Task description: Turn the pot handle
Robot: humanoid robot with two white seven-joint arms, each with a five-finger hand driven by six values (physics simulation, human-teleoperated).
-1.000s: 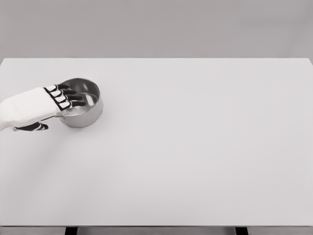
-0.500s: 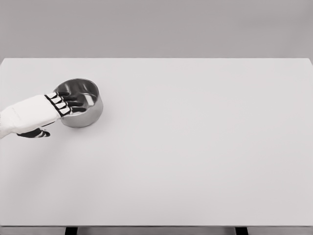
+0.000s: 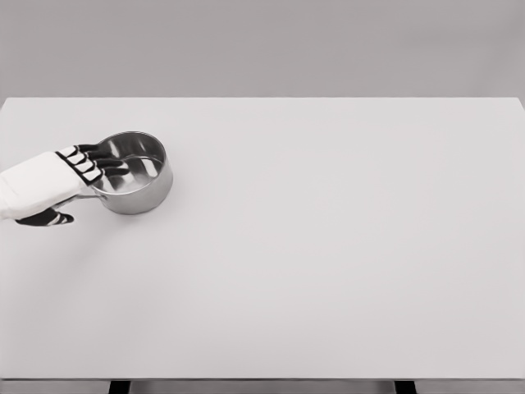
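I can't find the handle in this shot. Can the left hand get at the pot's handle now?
Probably yes: the left hand lies over the pot's left rim, likely covering the handle. Nothing else on the table blocks it.

Left hand [image 3: 70,172] with smooth white shell across the back, white forearm casing of the same finish, black fingers [image 3: 111,162] capped by small white knuckle plates edged in black, black thumb with a white tip

Only the pot [image 3: 135,176] (far left) obstructs the table [image 3: 328,263].
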